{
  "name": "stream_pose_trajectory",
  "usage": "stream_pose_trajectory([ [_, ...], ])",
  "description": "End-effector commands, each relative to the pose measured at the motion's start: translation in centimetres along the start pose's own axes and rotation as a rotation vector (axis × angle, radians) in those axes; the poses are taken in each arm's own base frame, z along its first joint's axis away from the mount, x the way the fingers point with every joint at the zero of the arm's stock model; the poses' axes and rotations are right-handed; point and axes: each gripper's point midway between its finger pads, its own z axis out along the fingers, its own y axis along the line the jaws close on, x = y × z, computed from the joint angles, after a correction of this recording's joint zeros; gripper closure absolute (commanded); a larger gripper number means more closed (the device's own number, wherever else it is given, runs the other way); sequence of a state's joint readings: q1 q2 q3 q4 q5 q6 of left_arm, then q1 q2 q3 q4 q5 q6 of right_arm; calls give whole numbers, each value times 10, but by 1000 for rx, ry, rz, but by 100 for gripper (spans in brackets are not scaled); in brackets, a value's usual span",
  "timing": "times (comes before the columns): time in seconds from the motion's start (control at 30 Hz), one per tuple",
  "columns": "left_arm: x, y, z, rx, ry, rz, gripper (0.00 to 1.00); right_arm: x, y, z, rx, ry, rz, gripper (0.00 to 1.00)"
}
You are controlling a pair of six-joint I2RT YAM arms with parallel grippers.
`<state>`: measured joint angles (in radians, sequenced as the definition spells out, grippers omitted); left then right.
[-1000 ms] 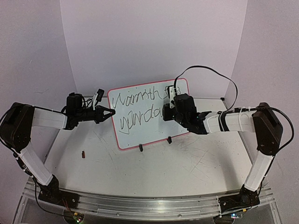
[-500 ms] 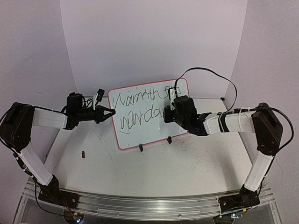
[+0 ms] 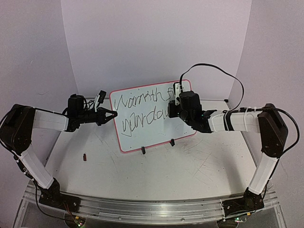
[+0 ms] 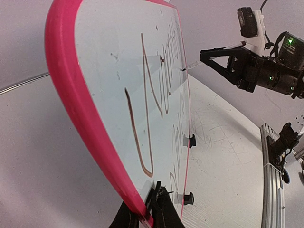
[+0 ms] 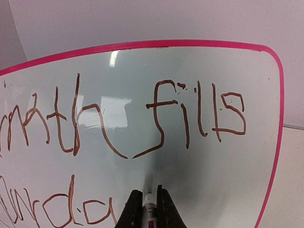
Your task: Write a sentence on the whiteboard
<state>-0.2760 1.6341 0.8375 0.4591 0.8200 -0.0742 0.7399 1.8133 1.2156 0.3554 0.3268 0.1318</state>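
Right gripper [image 5: 147, 197], bottom centre of its wrist view, is clamped on a marker [image 5: 150, 209], its tip apparently on the whiteboard [image 3: 142, 140], which stands mid-frame overhead. Left gripper [image 4: 148, 211] pinches the board's pink edge. Sentence [image 3: 142, 108]: top line finished, lower line seemingly lacks its ending. Count: one board, one marker, two written lines, two clip feet [image 3: 142, 150].
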Motion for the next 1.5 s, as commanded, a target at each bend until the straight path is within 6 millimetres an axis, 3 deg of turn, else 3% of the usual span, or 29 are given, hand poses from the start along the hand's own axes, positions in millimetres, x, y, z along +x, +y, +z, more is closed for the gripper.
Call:
stream_pose_trajectory([
  [0.0, 23, 33, 4, -153, 69, 90, 100, -10, -2, -6, -11, -29, 36, 100],
  [0.33, 23, 35, 4, -156, 70, 89, 100, 41, -6, -19, -20, 80, 49, 100],
  [0.63, 23, 34, 5, -154, 70, 90, 100, 77, 18, -12, -61, 143, 51, 100],
  [0.8, 23, 34, 5, -155, 71, 91, 100, 59, 42, -13, -111, 110, 66, 100],
  [0.9, 24, 35, 6, -156, 74, 89, 100, 21, 53, -26, -150, 44, 94, 100],
  [1.0, 25, 36, 5, -162, 76, 87, 100, -5, 40, -44, -134, -5, 119, 100],
  [1.2, 23, 36, 4, -169, 72, 94, 100, 16, -21, -53, -30, 37, 132, 100],
  [1.3, 24, 35, 4, -168, 74, 93, 100, 18, -30, -46, -16, 43, 131, 100],
  [1.47, 24, 36, 5, -166, 75, 92, 100, 18, -25, -32, -41, 45, 134, 100],
])
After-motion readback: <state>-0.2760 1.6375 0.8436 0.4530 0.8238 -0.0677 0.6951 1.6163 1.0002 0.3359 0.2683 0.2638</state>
